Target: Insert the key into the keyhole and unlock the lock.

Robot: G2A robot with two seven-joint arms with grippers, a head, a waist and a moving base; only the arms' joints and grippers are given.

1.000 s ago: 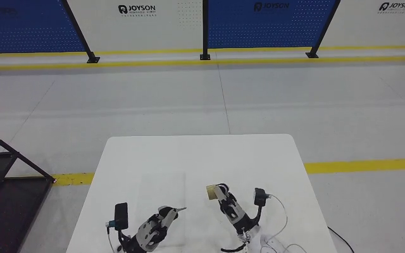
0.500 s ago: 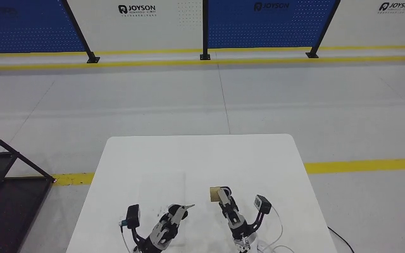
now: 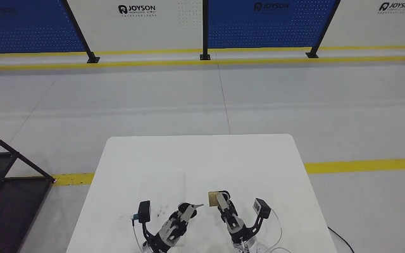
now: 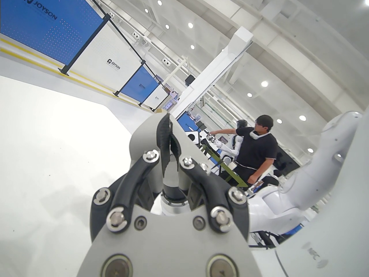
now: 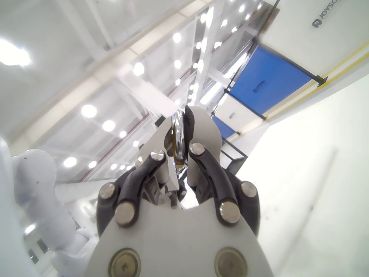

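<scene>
Near the front edge of the white table [image 3: 190, 158], my left gripper [image 3: 190, 209] is shut on a thin silver key [image 3: 197, 205] whose tip points right toward the lock. In the left wrist view the left gripper [image 4: 166, 128] has its black pads pressed together, and the key is hidden between them. My right gripper [image 3: 219, 199] is shut on a small brass padlock [image 3: 214, 195], held above the table just right of the key tip. In the right wrist view the padlock [image 5: 179, 142], a metal disc and brass edge, sits between the pads of the right gripper [image 5: 181, 122].
A black metal frame [image 3: 19, 171] stands on the floor off the table's left edge. White cables [image 3: 278, 243] hang by the right arm at the table's front right. The far half of the table is bare.
The left gripper has moved right with the key, and the gap between key tip and padlock has narrowed. The right gripper with the padlock shifted only slightly.
</scene>
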